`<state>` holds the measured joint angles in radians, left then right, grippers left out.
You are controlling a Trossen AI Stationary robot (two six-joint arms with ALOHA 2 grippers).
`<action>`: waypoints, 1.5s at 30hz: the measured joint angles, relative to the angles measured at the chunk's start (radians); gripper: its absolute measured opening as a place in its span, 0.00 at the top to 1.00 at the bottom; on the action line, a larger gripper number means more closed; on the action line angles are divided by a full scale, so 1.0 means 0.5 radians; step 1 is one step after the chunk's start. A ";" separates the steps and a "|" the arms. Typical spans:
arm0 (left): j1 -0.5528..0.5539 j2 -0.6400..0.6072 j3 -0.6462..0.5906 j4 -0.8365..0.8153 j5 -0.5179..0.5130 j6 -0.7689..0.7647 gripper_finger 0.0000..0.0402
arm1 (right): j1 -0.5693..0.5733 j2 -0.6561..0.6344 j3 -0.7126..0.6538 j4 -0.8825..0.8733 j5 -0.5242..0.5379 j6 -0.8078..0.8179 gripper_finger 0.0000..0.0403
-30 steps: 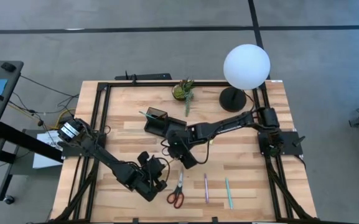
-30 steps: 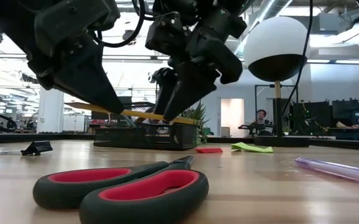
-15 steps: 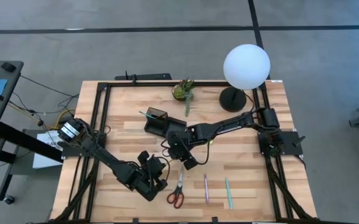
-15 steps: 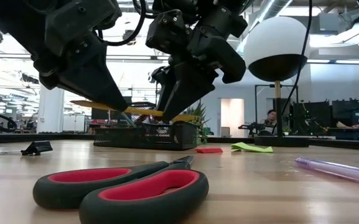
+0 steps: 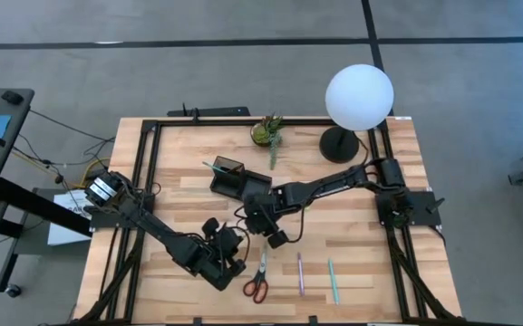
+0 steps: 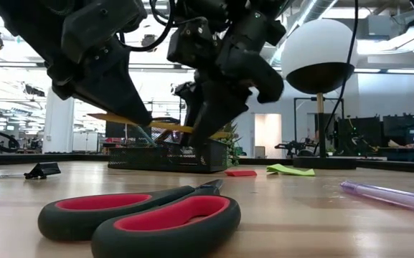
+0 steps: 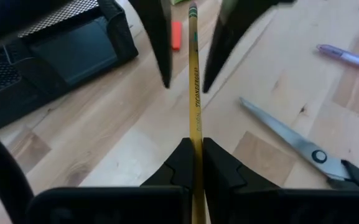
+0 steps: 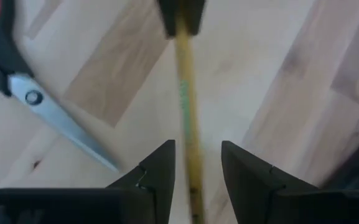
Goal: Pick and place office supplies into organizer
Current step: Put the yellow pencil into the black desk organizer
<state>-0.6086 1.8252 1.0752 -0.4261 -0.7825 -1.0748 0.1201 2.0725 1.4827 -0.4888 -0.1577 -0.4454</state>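
1. Yellow pencil (image 7: pixel 195 93): held above the table (image 5: pixel 370 226), near level in the low view, between the two arms. The shaft is pinched nearer its middle in the left gripper (image 7: pixel 194 152), whose fingers are pressed together on the shaft; the end with the eraser tip points toward the right gripper (image 8: pixel 195 163).
2. Right gripper: fingers are spread, one on either side of the pencil's free length, and no contact with the shaft can be made out. A handover is judged to be in hand.
3. Governing relation: the pencil's long axis runs straight from the left gripper through the gap of the right gripper, so closing across the shaft is judged to be all the next move calls for.
4. Organizer (image 5: pixel 229 177): black mesh tray, set on the table beyond the right gripper, nearer that arm than the left.
5. Red-handled scissors (image 5: pixel 258 276): lying flat near the table's front edge, just beside the left gripper.
6. Purple pen (image 5: pixel 300 272) and teal pen (image 5: pixel 333 279): lying beside the scissors, untouched.
7. Orange eraser (image 7: pixel 176 35): lying beside the organizer.
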 joint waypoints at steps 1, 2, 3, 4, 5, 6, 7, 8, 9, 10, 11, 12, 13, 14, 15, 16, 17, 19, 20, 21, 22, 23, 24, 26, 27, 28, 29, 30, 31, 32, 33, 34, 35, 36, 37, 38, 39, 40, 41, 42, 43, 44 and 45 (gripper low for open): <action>0.000 0.000 0.000 -0.011 0.002 0.000 0.99 | -0.001 -0.001 0.002 0.001 0.001 0.001 0.70; 0.000 0.000 0.000 -0.022 0.006 0.000 0.99 | -0.002 0.000 0.001 -0.008 0.002 0.001 0.70; 0.000 0.000 0.000 -0.025 0.016 0.000 0.99 | -0.002 0.002 -0.002 -0.012 0.005 0.001 0.70; 0.001 0.000 0.000 -0.025 0.023 -0.001 0.99 | -0.001 0.002 -0.002 -0.015 0.004 0.001 0.70; 0.001 0.000 0.000 -0.025 0.029 0.000 0.99 | 0.004 0.002 -0.002 -0.011 0.002 0.002 0.70; 0.001 0.000 0.000 -0.025 0.033 -0.001 0.99 | 0.010 0.002 -0.002 -0.009 0.000 0.002 0.70; 0.001 0.000 0.000 -0.025 0.033 -0.001 0.99 | 0.019 0.002 -0.002 -0.010 0.000 0.002 0.70; 0.001 0.000 0.000 -0.025 0.033 -0.001 0.99 | 0.024 0.002 -0.002 -0.012 -0.001 0.001 0.70; 0.006 0.000 0.000 -0.025 0.033 -0.001 0.99 | 0.028 0.002 -0.002 -0.011 -0.001 0.001 0.70; 0.009 0.000 0.000 -0.026 0.034 -0.001 0.99 | 0.032 0.002 -0.002 -0.009 -0.001 0.002 0.70; 0.013 0.000 0.000 -0.026 0.036 -0.001 0.99 | 0.035 0.002 -0.002 -0.008 -0.002 0.002 0.70; 0.017 0.000 0.000 -0.026 0.038 -0.001 0.99 | 0.036 0.002 -0.002 -0.010 -0.002 0.002 0.70; 0.023 0.000 0.000 -0.026 0.038 -0.001 0.99 | 0.039 0.002 -0.002 -0.010 -0.002 0.002 0.70; 0.028 0.000 0.000 -0.025 0.038 0.000 0.99 | 0.042 0.002 -0.002 -0.009 -0.001 0.002 0.71; 0.033 0.000 0.001 -0.025 0.039 0.002 0.99 | 0.045 0.002 -0.002 -0.009 0.000 0.002 0.72; 0.039 0.000 0.001 -0.025 0.047 0.008 0.99 | 0.045 0.002 -0.002 -0.009 0.002 0.002 0.73; 0.044 0.000 0.001 -0.024 0.055 0.011 0.99 | 0.044 0.002 -0.002 -0.009 0.003 0.002 0.75; 0.054 0.000 0.003 -0.021 0.075 0.026 0.99 | 0.043 0.002 -0.002 -0.008 0.006 0.002 0.80; 0.060 0.000 0.003 -0.019 0.086 0.038 0.99 | 0.043 0.002 -0.002 -0.008 0.008 0.003 0.82; 0.062 0.000 0.003 -0.018 0.090 0.046 0.99 | 0.043 0.002 -0.002 -0.008 0.012 0.003 0.85; 0.063 0.000 0.003 -0.018 0.090 0.050 0.99 | 0.041 0.002 -0.002 -0.008 0.013 0.003 0.88; 0.064 0.000 0.003 -0.017 0.090 0.050 0.99 | 0.036 0.002 -0.002 -0.006 0.013 0.003 0.91; 0.066 0.000 0.004 -0.019 0.090 0.051 0.99 | 0.029 0.002 -0.002 -0.005 0.008 0.002 0.94; 0.067 0.000 0.004 -0.020 0.089 0.052 0.99 | 0.019 0.002 -0.002 -0.006 -0.001 -0.001 0.97; 0.068 0.000 0.004 -0.022 0.088 0.051 0.99 | 0.016 0.002 -0.002 -0.006 -0.002 -0.001 0.97; 0.068 0.000 0.004 -0.023 0.087 0.050 0.99 | 0.017 0.002 -0.002 -0.005 -0.002 -0.001 0.96; 0.068 0.000 0.004 -0.020 0.087 0.050 0.98 | 0.014 0.002 -0.002 -0.003 -0.001 -0.001 0.95; 0.067 0.000 0.004 -0.020 0.086 0.050 0.97 | 0.009 0.002 -0.002 -0.001 -0.001 0.001 0.93; 0.067 0.000 0.004 -0.019 0.084 0.049 0.96 | 0.005 0.002 -0.002 0.000 -0.001 0.002 0.92; 0.069 0.000 0.004 -0.020 0.081 0.047 0.95 | 0.003 0.002 -0.002 0.000 -0.001 0.003 0.92; 0.074 0.000 0.004 -0.022 0.081 0.042 0.94 | 0.000 0.002 -0.002 -0.003 -0.002 0.003 0.92; 0.079 0.000 0.010 -0.030 0.080 0.041 0.93 | -0.005 0.002 -0.002 -0.007 -0.002 0.003 0.93; 0.084 0.001 0.019 -0.036 0.076 0.044 0.92 | -0.010 0.002 -0.002 -0.011 -0.003 0.004 0.95; 0.093 0.001 0.032 -0.042 0.069 0.058 0.90 | -0.010 0.002 -0.002 -0.013 -0.003 0.013 0.97; 0.102 0.002 0.047 -0.043 0.054 0.080 0.89 | -0.010 0.002 -0.002 -0.009 -0.003 0.033 0.97; 0.110 0.002 0.069 -0.048 0.044 0.116 0.87 | -0.014 0.002 -0.002 -0.002 -0.002 0.063 0.97; 0.118 0.002 0.100 -0.069 0.031 0.152 0.86 | -0.018 0.002 -0.002 0.007 -0.003 0.103 0.96; 0.127 0.002 0.132 -0.111 0.018 0.189 0.84 | -0.022 0.002 -0.002 0.014 0.000 0.143 0.95; 0.138 0.002 0.170 -0.180 0.013 0.210 0.83 | -0.031 0.002 -0.002 0.015 0.004 0.171 0.94; 0.149 0.002 0.215 -0.266 0.009 0.228 0.81 | -0.037 0.002 -0.002 0.014 0.004 0.189 0.94; 0.160 0.002 0.270 -0.374 0.008 0.242 0.80 | -0.042 0.002 -0.002 0.010 0.008 0.206 0.94; 0.169 0.002 0.336 -0.502 0.005 0.255 0.79 | -0.053 0.002 -0.002 0.008 0.011 0.214 0.95; 0.179 0.002 0.411 -0.649 -0.004 0.262 0.78 | -0.062 0.002 -0.002 0.009 0.012 0.218 0.96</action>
<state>-0.5190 1.8259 1.2809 -0.7508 -0.7844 -0.9437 0.0891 2.0735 1.4815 -0.4843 -0.1516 -0.3363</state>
